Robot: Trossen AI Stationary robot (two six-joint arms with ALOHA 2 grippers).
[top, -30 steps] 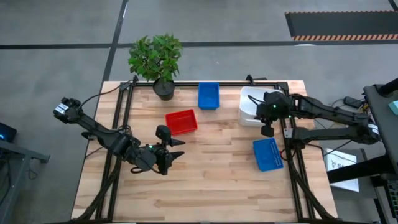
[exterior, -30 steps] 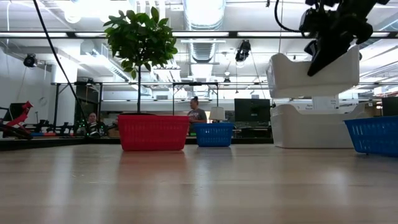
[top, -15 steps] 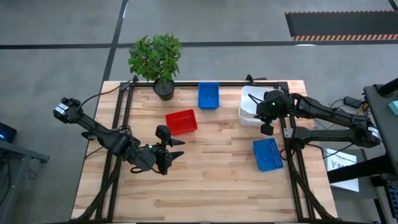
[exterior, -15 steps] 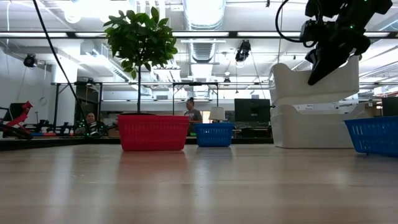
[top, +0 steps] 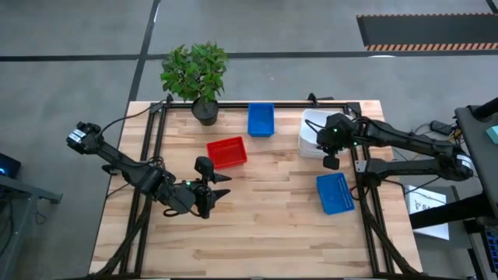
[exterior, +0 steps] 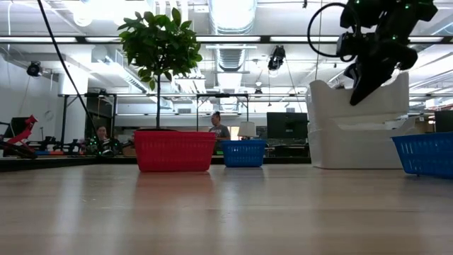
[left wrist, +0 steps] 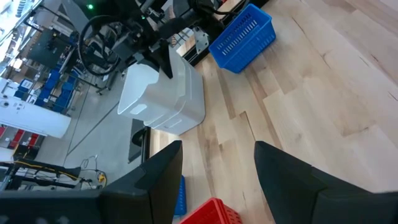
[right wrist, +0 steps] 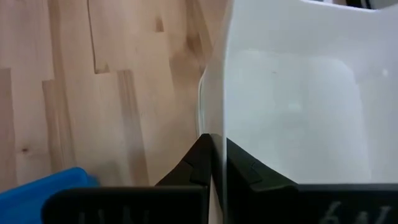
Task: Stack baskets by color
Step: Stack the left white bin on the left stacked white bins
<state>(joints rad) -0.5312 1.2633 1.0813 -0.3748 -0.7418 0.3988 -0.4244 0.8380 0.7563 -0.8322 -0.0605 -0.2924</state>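
Right gripper (top: 330,159) pinched shut on white basket (exterior: 357,92) rim, over white stack (exterior: 354,145). Left gripper (top: 220,187) part open, empty. Red basket (top: 226,152) and blue baskets (top: 335,193) unsorted.

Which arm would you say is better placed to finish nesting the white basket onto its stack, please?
The right. The right gripper is shut on the white basket's wall, directly over the white stack. The left gripper hangs open mid-table, beside the red basket, far from it.
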